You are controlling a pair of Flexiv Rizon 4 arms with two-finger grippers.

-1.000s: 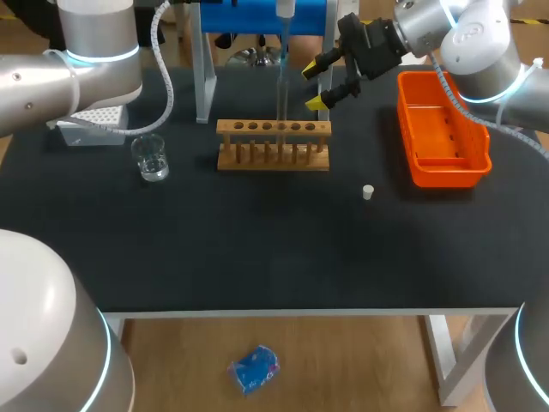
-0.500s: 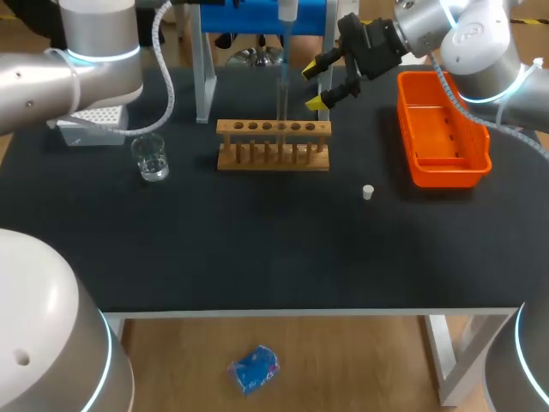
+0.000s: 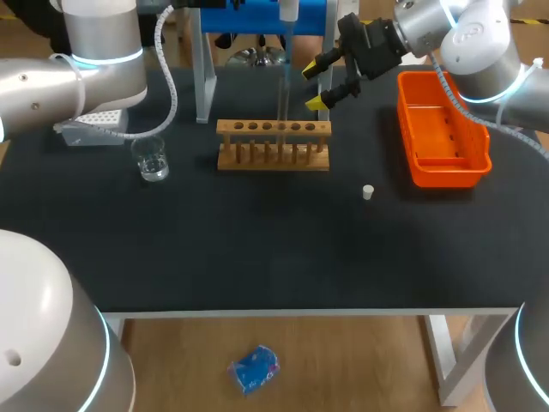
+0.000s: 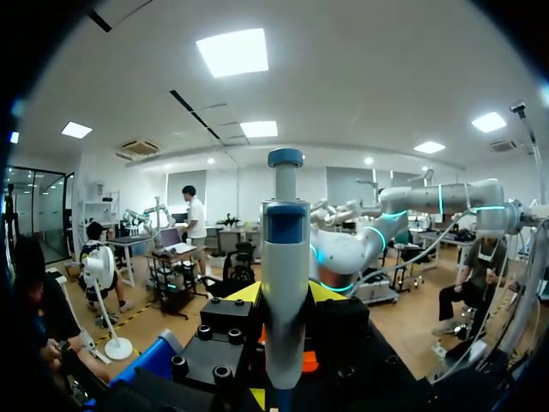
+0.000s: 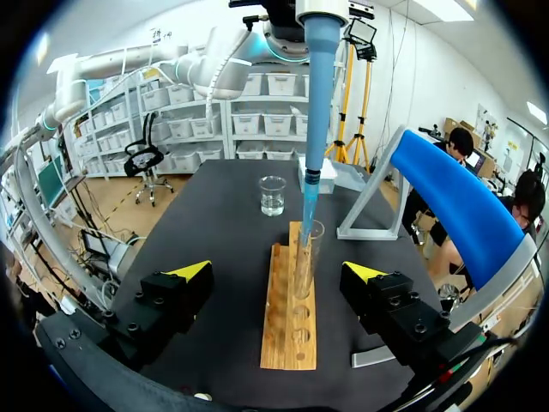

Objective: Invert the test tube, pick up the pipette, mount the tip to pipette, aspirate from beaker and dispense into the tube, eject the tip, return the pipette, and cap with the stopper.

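My left gripper point(image 4: 283, 378) is shut on the grey and blue pipette point(image 4: 284, 275), which it holds upright. In the head view the pipette point(image 3: 286, 12) hangs over the wooden rack point(image 3: 273, 144), and its long tip reaches down into the clear test tube point(image 3: 281, 116) standing in the rack. The right wrist view shows the blue tip of the pipette point(image 5: 319, 103) entering the tube point(image 5: 305, 257). My right gripper point(image 3: 314, 87) stands open just right of the tube, its fingers higher than the rack point(image 5: 290, 318). A glass beaker point(image 3: 152, 159) sits left of the rack. The white stopper point(image 3: 367, 191) lies on the mat.
An orange tray point(image 3: 442, 129) stands at the right under my right arm. A white tip box point(image 3: 94, 124) sits behind the beaker at the far left. A blue pipette stand point(image 3: 257, 17) on a grey frame rises behind the rack.
My left arm's elbow has shifted slightly to the right, with the pipette still over the tube. The right arm has not moved.
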